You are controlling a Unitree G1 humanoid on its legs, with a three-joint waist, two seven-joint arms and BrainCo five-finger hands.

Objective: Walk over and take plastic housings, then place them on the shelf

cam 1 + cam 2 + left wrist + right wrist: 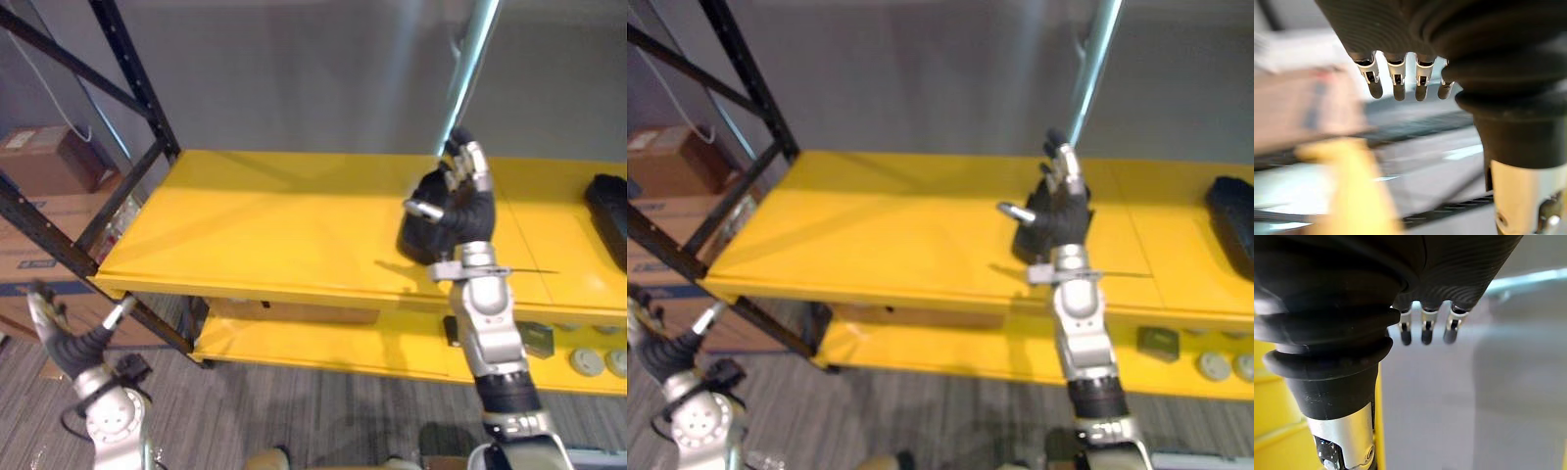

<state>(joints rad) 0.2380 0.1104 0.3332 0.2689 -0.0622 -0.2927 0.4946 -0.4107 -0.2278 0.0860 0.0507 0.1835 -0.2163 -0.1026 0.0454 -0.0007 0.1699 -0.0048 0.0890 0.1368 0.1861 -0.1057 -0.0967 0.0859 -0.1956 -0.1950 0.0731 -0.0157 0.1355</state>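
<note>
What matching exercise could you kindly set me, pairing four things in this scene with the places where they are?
Things:
1. right hand
2. left hand
3. cardboard boxes
4. round grey parts

Places:
A. on the lower shelf, far right
B. by the top shelf's left front corner
C. behind the black frame, far left
D. above the top shelf, by a black housing

Pairs: 1-D, 2-B, 3-C, 4-A.

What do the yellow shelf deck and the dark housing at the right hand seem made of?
Shelf deck: likely painted metal; smooth, soft sheen, thin panel seam. Housing by the right hand: probably matte black plastic; dull, no glints.
</note>
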